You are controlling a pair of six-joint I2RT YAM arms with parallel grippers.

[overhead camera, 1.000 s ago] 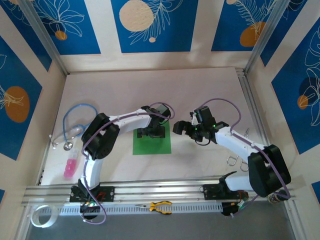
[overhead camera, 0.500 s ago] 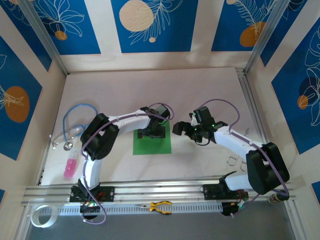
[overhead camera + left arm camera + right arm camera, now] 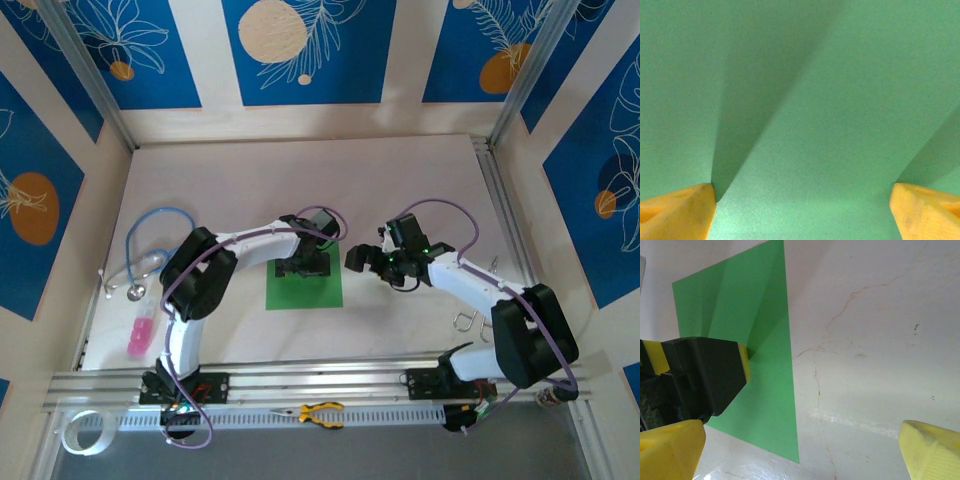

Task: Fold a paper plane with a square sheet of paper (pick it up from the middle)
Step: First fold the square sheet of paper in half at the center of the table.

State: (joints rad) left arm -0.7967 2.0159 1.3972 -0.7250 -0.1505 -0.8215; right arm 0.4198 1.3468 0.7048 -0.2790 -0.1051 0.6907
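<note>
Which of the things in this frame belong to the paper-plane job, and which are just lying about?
Job:
- sheet, flat and unfolded, with the left jaws open on it

Lying about:
- stethoscope
- pink object
- pliers
- tape roll
- metal hooks

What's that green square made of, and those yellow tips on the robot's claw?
The green square sheet looks like thin matte paper: flat on the table, no shine, crisp straight edges. The left gripper's yellow fingertips look like matte plastic or rubber, faintly grainy; I cannot tell which.
</note>
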